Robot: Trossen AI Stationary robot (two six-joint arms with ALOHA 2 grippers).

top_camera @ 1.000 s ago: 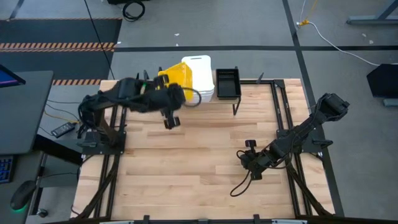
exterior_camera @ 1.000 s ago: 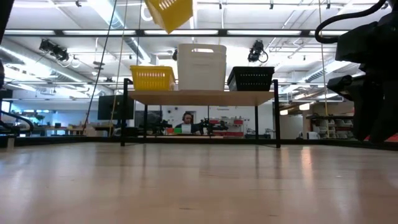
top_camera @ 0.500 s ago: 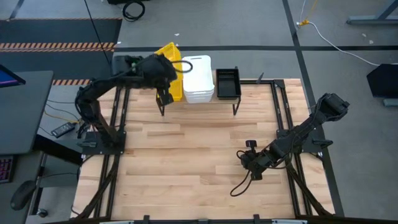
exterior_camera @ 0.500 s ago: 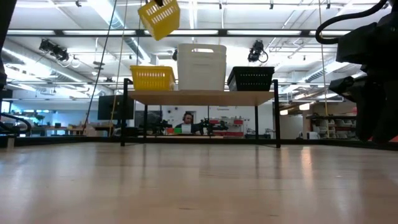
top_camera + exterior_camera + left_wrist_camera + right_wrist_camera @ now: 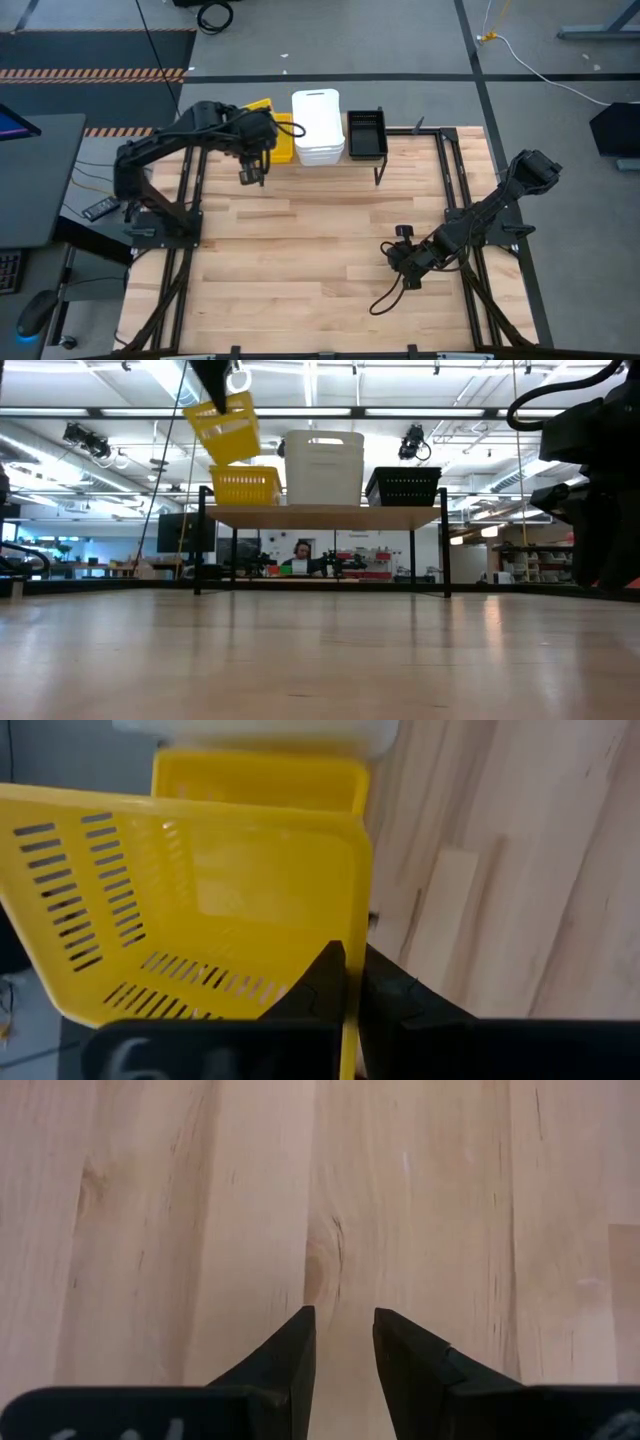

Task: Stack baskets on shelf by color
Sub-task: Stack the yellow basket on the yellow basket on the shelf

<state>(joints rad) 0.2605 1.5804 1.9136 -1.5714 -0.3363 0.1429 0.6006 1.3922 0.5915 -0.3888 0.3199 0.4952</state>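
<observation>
While the left gripper (image 5: 352, 982) pinches the rim of a yellow basket (image 5: 226, 428), that basket hangs tilted in the air, just above the shelf (image 5: 322, 516). The two dark fingers (image 5: 318, 982) are closed tight on the thin yellow wall, one on each side of it. The basket hangs out from the gripper, over the shelf's left end as the low view shows it.

Right under the held basket sits another yellow basket (image 5: 243, 485), flat on the shelf top. The two are close but do not touch. Next to that one, in the middle of the shelf, stands the tall pile of white baskets (image 5: 324, 466). At the other end of the shelf sits the black basket (image 5: 403, 486).

From above, the left arm (image 5: 175, 145) reaches across to the shelf's yellow end and covers much of the held basket.

The right gripper (image 5: 341, 1348) rests low over the bare wooden table (image 5: 330, 250), well away from the shelf. Its fingers stand a little apart with nothing between them.
</observation>
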